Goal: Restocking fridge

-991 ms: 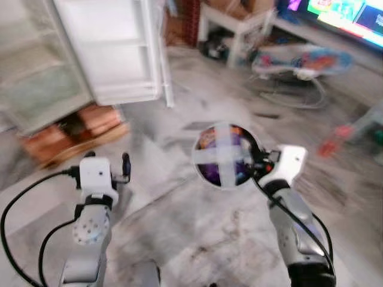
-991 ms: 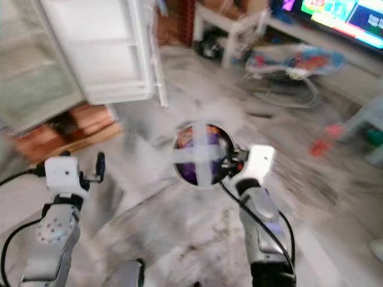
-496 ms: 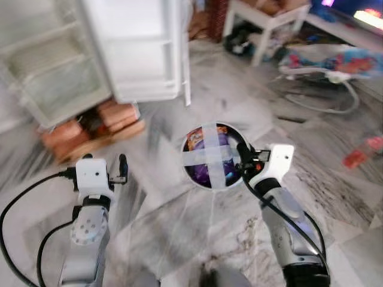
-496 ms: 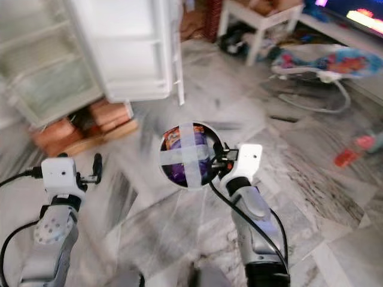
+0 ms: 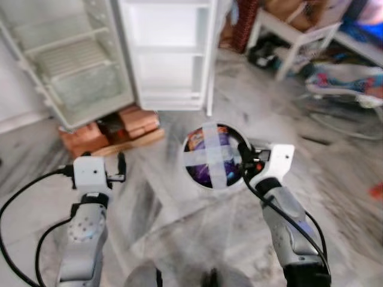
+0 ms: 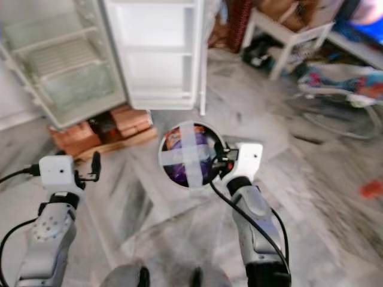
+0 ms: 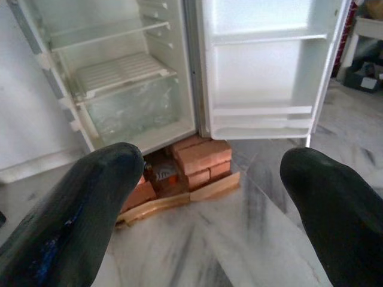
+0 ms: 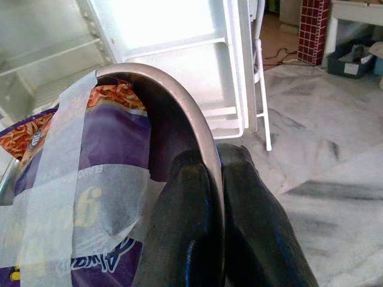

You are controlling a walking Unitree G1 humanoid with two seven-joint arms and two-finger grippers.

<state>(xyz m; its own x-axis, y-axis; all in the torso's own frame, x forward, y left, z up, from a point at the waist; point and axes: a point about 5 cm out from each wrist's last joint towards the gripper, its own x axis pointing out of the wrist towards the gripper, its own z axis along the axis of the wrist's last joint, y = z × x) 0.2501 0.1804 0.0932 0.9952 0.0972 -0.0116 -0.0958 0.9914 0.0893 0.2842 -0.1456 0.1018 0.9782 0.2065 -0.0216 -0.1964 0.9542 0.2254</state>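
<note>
While the round metal bowl [image 5: 213, 156], holding a purple snack packet under crossed white tape, is pinched at its rim by the right claw [image 5: 244, 162] and the left claw [image 7: 209, 197] is spread empty, the bowl should be kept level until the open white fridge [image 5: 72, 66] ahead is reached.

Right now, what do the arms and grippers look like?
Silver jointed arms with white boxy wrist housings. Black cables loop off both. Left gripper and right gripper each have two long black fingers, rounded and matte. Left finger shows a blue scuff.
</note>
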